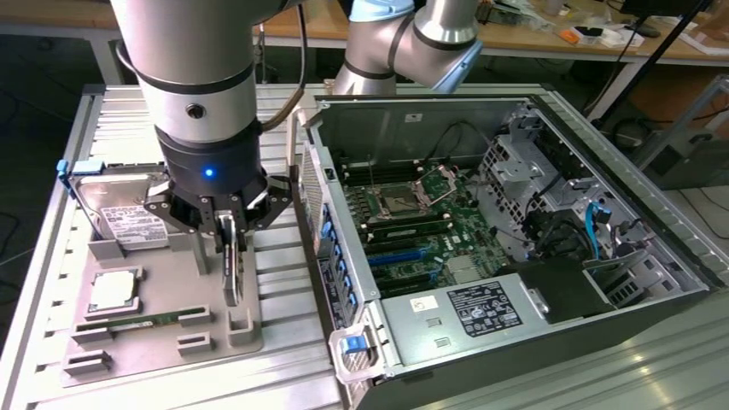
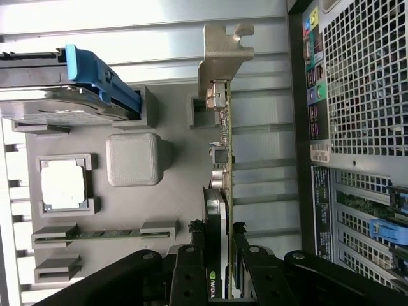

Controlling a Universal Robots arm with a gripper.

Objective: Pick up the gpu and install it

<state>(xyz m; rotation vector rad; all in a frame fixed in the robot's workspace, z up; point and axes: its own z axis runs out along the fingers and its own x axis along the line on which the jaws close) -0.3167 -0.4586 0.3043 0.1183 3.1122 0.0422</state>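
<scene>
Two fingers (image 2: 185, 274) clamp the gpu (image 1: 231, 278), which hangs on edge directly below the gripper (image 1: 230, 235). Grey tray (image 1: 171, 273) lies underneath, open computer case (image 1: 411, 128) alongside.

I'm looking at a ribbed aluminium tabletop (image 1: 114, 111), pale grey, catching bright glare along its slats. Behind it a long wooden workbench (image 1: 547, 47) is running across the back, carrying small clutter (image 1: 586, 34) I'm not making out. Dark floor (image 1: 29, 171) is showing at the exterior view's left. A black pole (image 1: 657, 51) is leaning at the exterior view's right, near grey equipment (image 1: 695, 145).
</scene>
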